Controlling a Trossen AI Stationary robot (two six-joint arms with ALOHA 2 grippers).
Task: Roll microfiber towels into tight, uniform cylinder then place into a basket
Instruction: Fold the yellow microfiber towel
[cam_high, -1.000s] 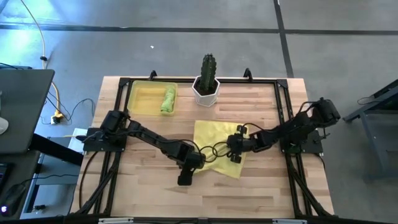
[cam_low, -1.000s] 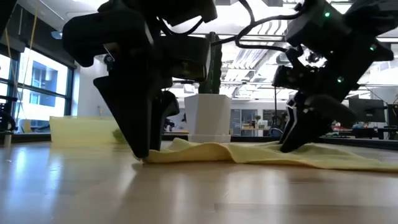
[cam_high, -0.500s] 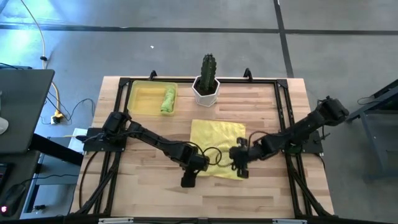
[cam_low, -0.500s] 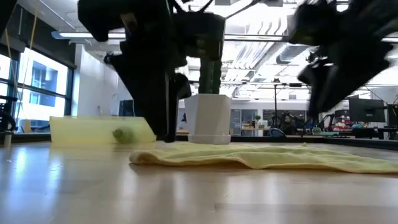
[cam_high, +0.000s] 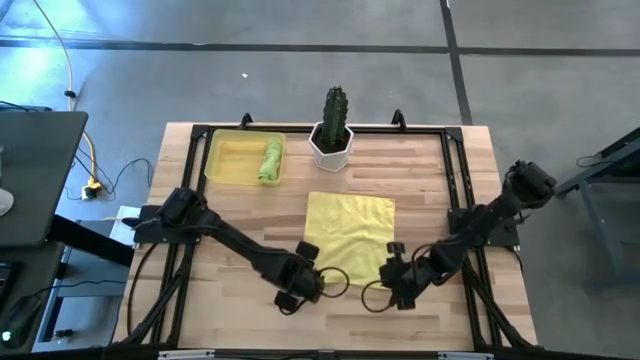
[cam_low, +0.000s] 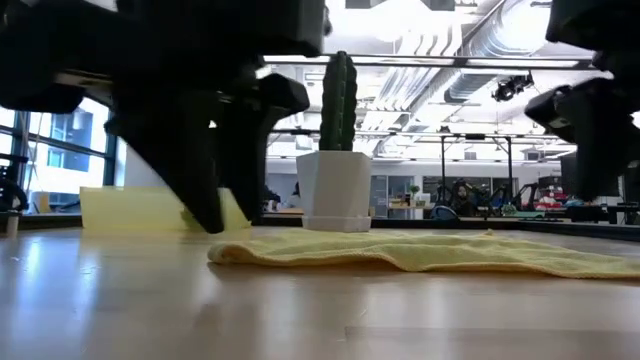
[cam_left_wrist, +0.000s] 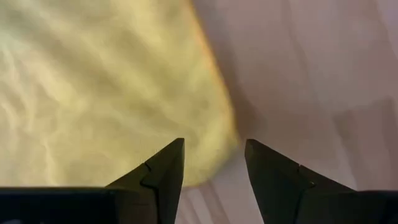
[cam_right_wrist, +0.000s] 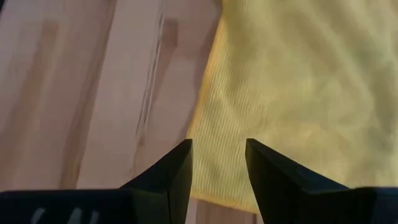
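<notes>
The pale yellow towel lies spread flat on the table's middle; its near edge shows in the low view. My left gripper is open just above the towel's near left corner. My right gripper is open just above its near right corner. Neither touches the cloth. The lime green towel lies rolled in the yellow basket at the far left.
A white hexagonal pot with a green cactus stands at the far middle, just beyond the yellow towel. A black frame runs around the table's edges. Bare wood lies to the left and right of the towel.
The right gripper has drawn the yellow towel's near edge toward the table's near edge, come off it, risen, and moved on nearer. The towel, bunched and skewed a second ago, now lies spread flat and square.
</notes>
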